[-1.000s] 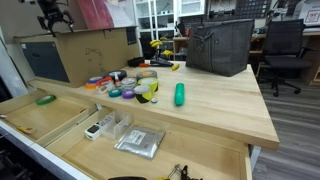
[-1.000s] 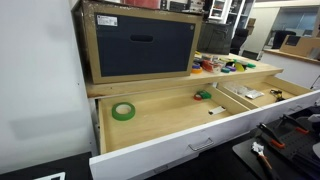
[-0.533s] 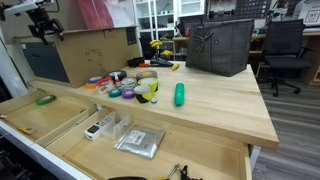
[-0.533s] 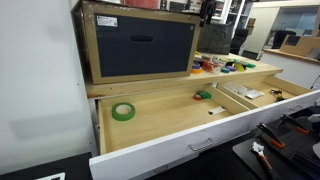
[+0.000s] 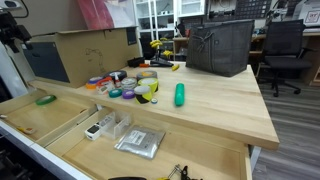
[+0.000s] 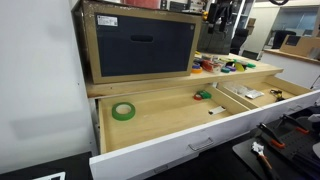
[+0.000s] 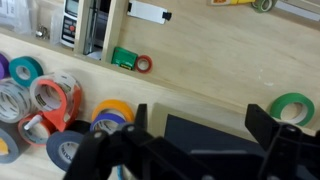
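Observation:
My gripper [image 7: 201, 113] is open and empty, its two black fingers [image 7: 141, 112] spread wide. It hangs beside the cardboard box with a dark front panel [image 6: 140, 45], whose dark side [image 7: 215, 140] shows between the jaws in the wrist view. In the exterior views the gripper is small, at the far upper left [image 5: 12, 28] and near the top to the right of the box [image 6: 222, 12]. Several coloured tape rolls [image 7: 40, 100] lie on the wooden bench to the left of the fingers. A green tape roll [image 7: 292, 108] lies in the open drawer.
The wooden bench [image 5: 220, 105] carries the tape rolls [image 5: 135, 85], a green cylinder [image 5: 180, 94] and a dark grey fabric bag [image 5: 220, 45]. Open drawers [image 6: 170, 125] hold the green roll [image 6: 123, 111], small parts and a plastic bag [image 5: 138, 142]. Office chairs stand behind.
The gripper has swung across and down beside the box: leftward in one exterior view, rightward in the other. It stays open and empty. Nothing on the bench has moved.

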Controlling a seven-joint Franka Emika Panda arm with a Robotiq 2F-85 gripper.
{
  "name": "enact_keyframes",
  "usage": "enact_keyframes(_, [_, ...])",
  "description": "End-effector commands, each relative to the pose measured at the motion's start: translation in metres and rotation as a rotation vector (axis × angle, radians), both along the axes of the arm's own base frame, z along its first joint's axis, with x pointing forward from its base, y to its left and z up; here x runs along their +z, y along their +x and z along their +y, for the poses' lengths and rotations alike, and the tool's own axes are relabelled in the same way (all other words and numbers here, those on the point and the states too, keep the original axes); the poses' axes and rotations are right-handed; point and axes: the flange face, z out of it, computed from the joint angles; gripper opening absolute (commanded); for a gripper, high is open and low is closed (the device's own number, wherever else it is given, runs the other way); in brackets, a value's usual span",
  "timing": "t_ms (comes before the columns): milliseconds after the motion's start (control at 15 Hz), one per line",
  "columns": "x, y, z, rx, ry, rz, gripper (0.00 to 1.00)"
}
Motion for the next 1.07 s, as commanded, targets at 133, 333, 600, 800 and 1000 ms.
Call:
enact_keyframes(133, [-0.055,-0.006,-0.020,-0.151,0.004,-0.035,1.00])
enact_keyframes(333, [-0.084,0.017,-0.046,-0.167,0.039,-0.031,1.00])
enact_keyframes(600, [-0.110,0.031,-0.042,-0.114,0.078,-0.022,1.00])
enact_keyframes(800, [-0.133,0.027,-0.022,-0.001,0.047,0.004,1.00])
enact_keyframes(1000, [-0.155,0.022,-0.009,0.060,0.019,0.043,1.00])
